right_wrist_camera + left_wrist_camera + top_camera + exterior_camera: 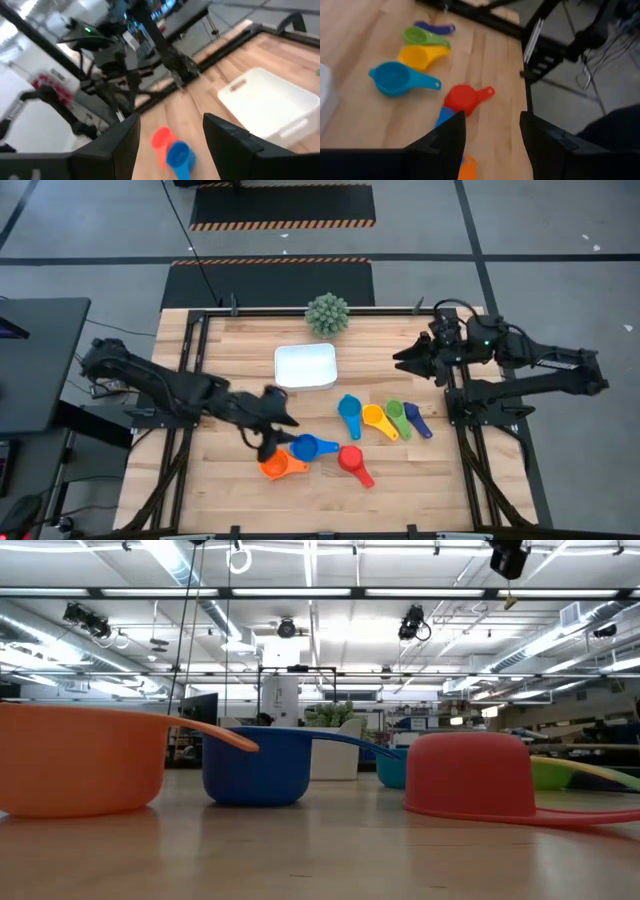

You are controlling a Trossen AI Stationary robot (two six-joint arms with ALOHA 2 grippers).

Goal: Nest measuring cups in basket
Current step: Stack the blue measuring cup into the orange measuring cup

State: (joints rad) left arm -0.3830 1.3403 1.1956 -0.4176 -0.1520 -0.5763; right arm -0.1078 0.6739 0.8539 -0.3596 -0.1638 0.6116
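Several coloured measuring cups lie on the wooden table. Orange (pixel 275 467), blue (pixel 310 447) and red (pixel 352 462) sit near the near edge. Teal (pixel 349 412), yellow (pixel 376 418), green (pixel 397 416) and dark purple-blue (pixel 417 420) form a row to their right. In the low view the red cup (pixel 470 775) stands mouth down, the orange cup (pixel 80 765) and blue cup (pixel 255 765) upright. The white basket (pixel 306 366) stands at mid-table. My left gripper (pixel 275 425) is open above the blue and orange cups, touching nothing. My right gripper (pixel 405 360) waits open by the right edge.
A round spiky green ball plant (pixel 327 313) stands at the far edge behind the basket. Black frame rails (pixel 455 395) run along the table's right and left sides. Bare wood lies between the basket and the cups and in the table's near left part.
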